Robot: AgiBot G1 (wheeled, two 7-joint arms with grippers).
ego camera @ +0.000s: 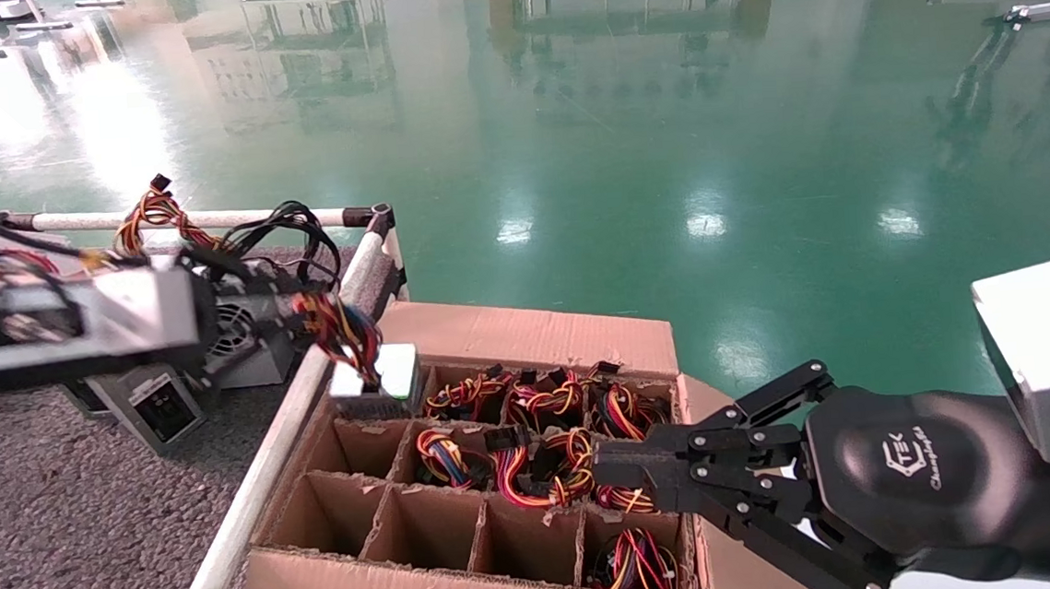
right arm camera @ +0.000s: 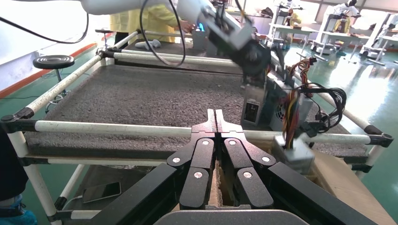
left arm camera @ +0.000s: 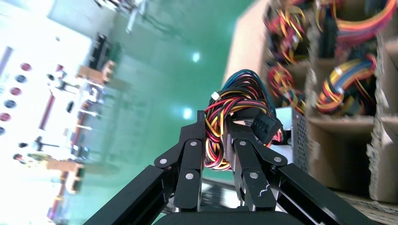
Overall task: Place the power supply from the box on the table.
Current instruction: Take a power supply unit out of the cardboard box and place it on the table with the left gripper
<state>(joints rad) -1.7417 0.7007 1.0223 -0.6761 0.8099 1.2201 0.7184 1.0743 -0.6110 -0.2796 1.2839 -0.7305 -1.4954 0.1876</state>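
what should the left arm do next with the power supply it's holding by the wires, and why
Probably lift it clear of the box, then carry it sideways over the white rail onto the table. The left gripper is shut on the wire bundle, and the power supply is still partly in the box's corner cell, not yet over the table.

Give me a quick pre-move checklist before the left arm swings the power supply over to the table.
1. Left gripper shut on the wire bundle: ok.
2. Power supply lifted out of the box: not yet, its lower part is still in the corner cell.
3. Clear of the white rail: cannot tell.
4. Bare table to set it on: ok, in front of the grey units already there.
5. Right gripper, shut, out of the path: ok, over the box's right side.
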